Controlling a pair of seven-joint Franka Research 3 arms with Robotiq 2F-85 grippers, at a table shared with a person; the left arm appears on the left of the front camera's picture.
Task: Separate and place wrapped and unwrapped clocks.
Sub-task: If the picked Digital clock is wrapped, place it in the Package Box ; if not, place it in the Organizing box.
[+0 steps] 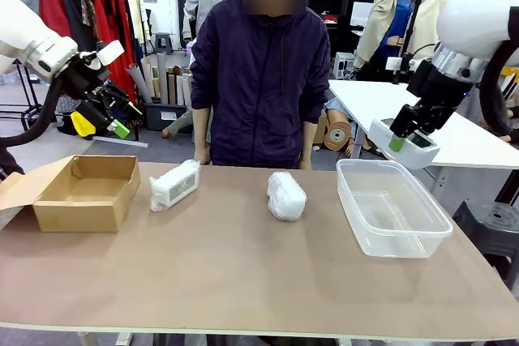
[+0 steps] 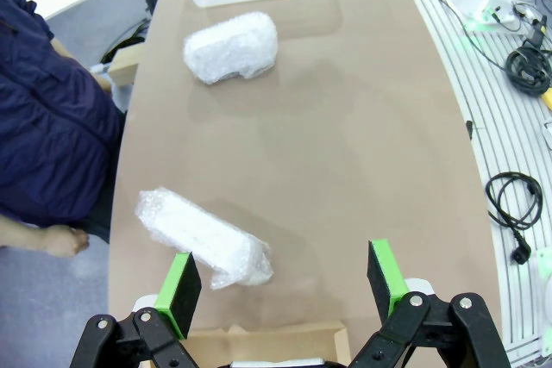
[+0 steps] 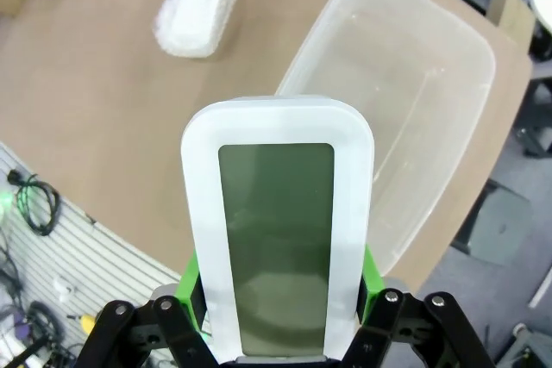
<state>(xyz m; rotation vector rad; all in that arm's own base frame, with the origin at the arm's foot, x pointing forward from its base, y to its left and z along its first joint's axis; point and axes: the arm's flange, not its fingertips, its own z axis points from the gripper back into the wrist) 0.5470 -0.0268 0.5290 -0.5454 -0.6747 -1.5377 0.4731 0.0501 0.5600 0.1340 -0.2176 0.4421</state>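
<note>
**Bare clock in the right claw by the tub; both bundles on the table**

I take the clear plastic tub point(image 1: 394, 237) on the tabletop point(image 1: 227, 281) as my reference.

My right claw point(image 1: 399, 143) is clamped on the unwrapped clock point(image 3: 276, 239). The wrist camera shows a green pad pressed against each long side of its white case, with the greenish-grey screen facing the lens. The clock hangs in the air at the tub's far rim, raised clear of it and touching neither the tub nor the table.

The rounded wrapped lump point(image 1: 286, 195) lies on the table near the tub's left wall, with a gap between them. The boxy wrapped bundle point(image 1: 174, 185) lies further left of the tub, beyond the lump and apart from it. The open cardboard box point(image 1: 81, 210) is furthest from the tub, at the opposite end of the table.

My left claw point(image 2: 285, 283) is spread wide with nothing between its pads. It is held high in the air, well away from the tub and above the box end. Its camera looks along the table past the boxy bundle and the lump towards the tub.

A person in a dark jacket point(image 1: 259, 79) stands at the far edge, to the tub's left.
</note>
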